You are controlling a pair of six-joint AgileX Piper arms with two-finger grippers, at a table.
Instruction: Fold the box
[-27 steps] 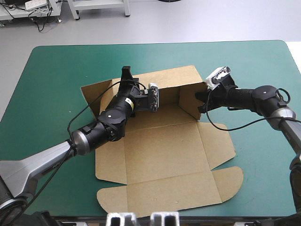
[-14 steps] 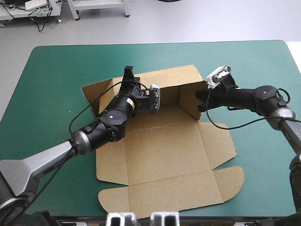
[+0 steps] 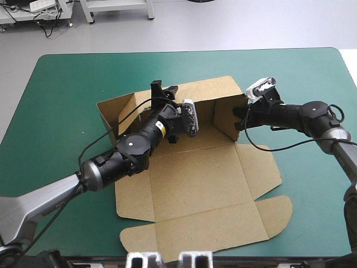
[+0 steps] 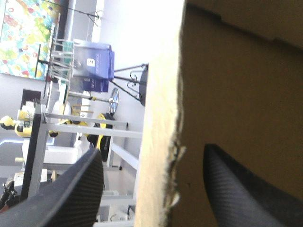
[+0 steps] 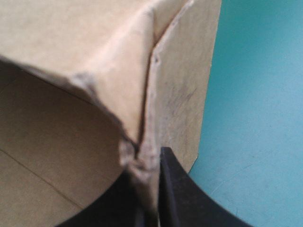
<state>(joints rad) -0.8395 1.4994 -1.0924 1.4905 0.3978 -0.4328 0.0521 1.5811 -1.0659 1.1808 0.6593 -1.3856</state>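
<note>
One brown box [image 3: 195,184] lies near the middle of the teal-green tabletop [image 3: 67,95], and it is only partly raised. In the high view, its nearest part sits at the lower centre of the frame: a long panel with two rounded corner flaps, lying flat. Behind that, the wide middle panel and a flap on its right side also lie flat. Farther back the board stands up. A long rear wall crosses the upper middle of the frame, with a short wall turned inward at its right end and a slanted flap at its left end.

Two end effectors are at that raised part. The left end effector [image 3: 164,87], on the arm entering from the lower left of the frame, reaches over the flat board to the top of the rear wall. In its wrist view [image 4: 151,189] the black fingers [image 4: 71,194] stand wide apart, with the wall's raw edge between them. One finger is outside the wall and the other is on the brown inner side.

The right end effector [image 3: 241,118] comes in from the right of the frame to the rear right corner. Its wrist view [image 5: 152,203] shows the fingers [image 5: 177,198] nearly closed, pinching the worn board edge at that corner.

Teal-green cover shows on every side of the box. Beyond the tabletop's far edge, at the top of the frame, is pale grey floor [image 3: 234,25].
</note>
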